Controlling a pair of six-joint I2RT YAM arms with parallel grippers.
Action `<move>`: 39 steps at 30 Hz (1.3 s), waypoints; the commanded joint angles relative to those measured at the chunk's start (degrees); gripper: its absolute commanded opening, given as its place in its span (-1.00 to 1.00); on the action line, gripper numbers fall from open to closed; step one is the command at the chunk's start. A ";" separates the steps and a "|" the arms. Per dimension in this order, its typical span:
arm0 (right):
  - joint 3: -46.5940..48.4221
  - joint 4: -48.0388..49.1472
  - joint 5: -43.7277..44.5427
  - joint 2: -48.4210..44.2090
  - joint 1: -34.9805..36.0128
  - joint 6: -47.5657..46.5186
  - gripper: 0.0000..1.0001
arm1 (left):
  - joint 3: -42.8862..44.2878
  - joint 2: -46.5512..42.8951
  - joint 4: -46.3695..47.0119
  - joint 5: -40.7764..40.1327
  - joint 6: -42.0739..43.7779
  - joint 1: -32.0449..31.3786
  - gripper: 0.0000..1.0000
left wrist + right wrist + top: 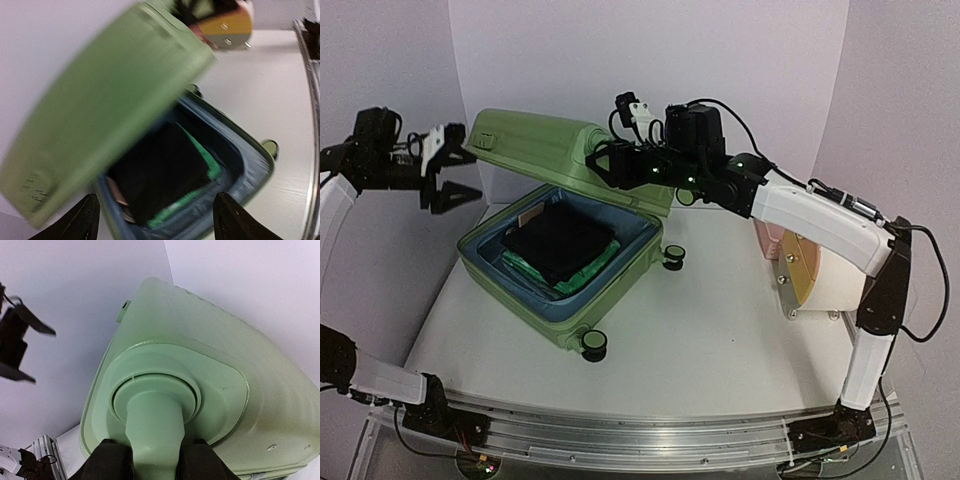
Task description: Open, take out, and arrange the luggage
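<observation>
The light-green luggage (620, 285) lies on the table with its lid (535, 145) raised partway. Inside the blue-lined shell, a folded black garment (560, 243) rests on something green (585, 268). My right gripper (605, 165) is shut on a green caster stem (152, 425) at the lid's corner and holds the lid (250, 390) up. My left gripper (458, 168) stands open just left of the lid's free edge, holding nothing. The left wrist view is blurred: the lid (110, 110) hangs over the black garment (160, 170), with my open left gripper (156, 196) above the shell's near rim (250, 170).
A cream drum with a yellow-brown end plate (800, 265) stands at the right, under my right arm. Something pink (765, 235) shows behind it. White backdrop walls close off the left and back. A metal rail (640, 440) runs along the near table edge.
</observation>
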 commanded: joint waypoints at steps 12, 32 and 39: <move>17.03 21.64 -6.26 10.82 -14.68 -15.86 -1.00 | -38.04 -0.35 9.77 -21.06 32.09 -14.42 0.99; 26.30 44.41 -13.88 28.72 -22.58 -10.40 -1.00 | -34.33 20.90 10.85 -28.56 26.96 -20.78 -0.18; 25.91 50.52 -14.39 31.29 -22.60 -7.45 -1.00 | -36.88 22.94 13.16 -25.95 12.69 -29.42 -1.00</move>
